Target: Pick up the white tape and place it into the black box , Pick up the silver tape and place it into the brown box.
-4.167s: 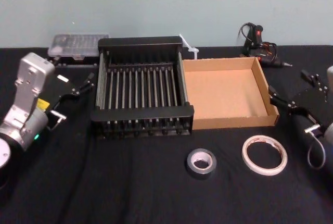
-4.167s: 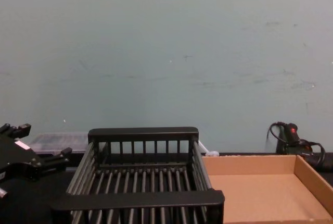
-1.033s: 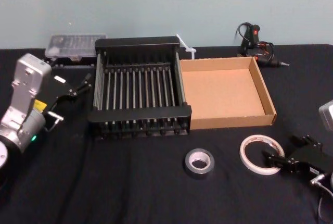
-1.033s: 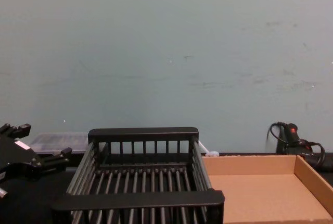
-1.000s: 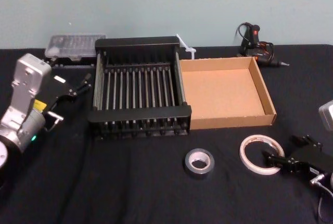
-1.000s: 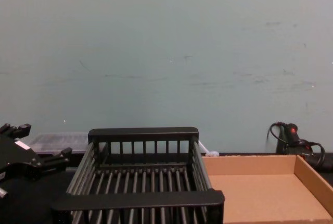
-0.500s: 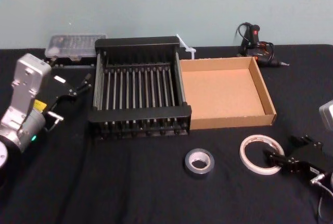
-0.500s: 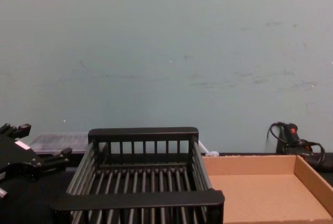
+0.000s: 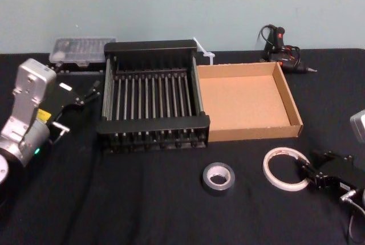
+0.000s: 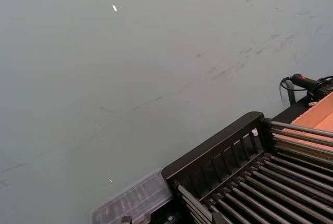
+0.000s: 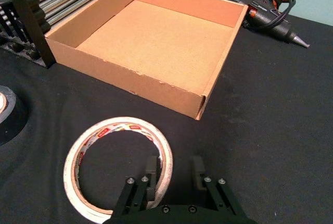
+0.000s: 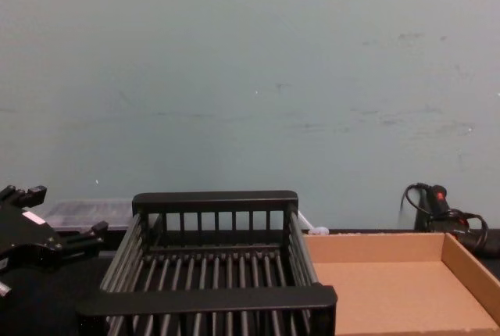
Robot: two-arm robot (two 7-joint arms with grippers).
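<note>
The white tape (image 9: 287, 169) lies flat on the black cloth in front of the brown box (image 9: 251, 134). My right gripper (image 9: 306, 171) is down at the tape's right side. In the right wrist view, the right gripper (image 11: 175, 172) straddles the wall of the white tape (image 11: 118, 166), one finger inside the ring and one outside. A gap still shows beside the outer finger. The silver tape (image 9: 219, 178) lies to the left of the white one, in front of the black box (image 9: 153, 124). My left gripper (image 9: 91, 92) hovers open left of the black box, holding nothing.
A clear plastic case (image 9: 80, 48) sits behind the black box on the left. A glue gun (image 9: 282, 43) with its cord lies behind the brown box at the back right. The two boxes stand side by side, touching.
The right gripper's fingers have narrowed around the white tape's right rim, and the gripper has come down to the tape. The tapes, boxes and left arm have not moved.
</note>
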